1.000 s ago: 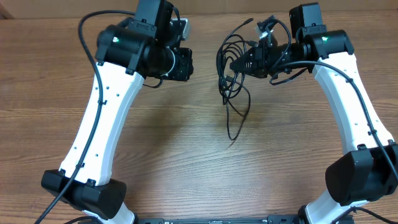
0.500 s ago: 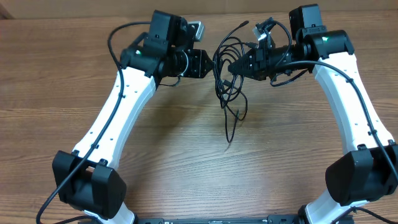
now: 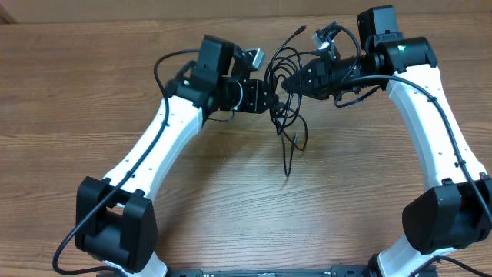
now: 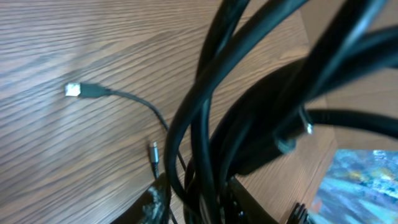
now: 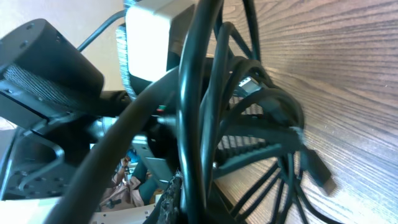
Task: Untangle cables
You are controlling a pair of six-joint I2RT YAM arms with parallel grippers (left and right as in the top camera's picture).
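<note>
The cables are a tangle of thin black cords held up over the wooden table, with one strand hanging down to a loose end. My right gripper is shut on the bundle from the right; in the right wrist view the cords run up past its fingers. My left gripper has come in from the left and is open, with several cords passing between its fingers. Both grippers are close together at the tangle.
The left wrist view shows a plug with a light tip and a small jack plug down by the table. The left arm's white wrist block is close in front of the right gripper. The table's far edge runs along the top.
My left arm has swung right, from well clear of the bundle to having its fingers around the cords. The right gripper has held the bundle almost still; the hanging strand swayed slightly.
</note>
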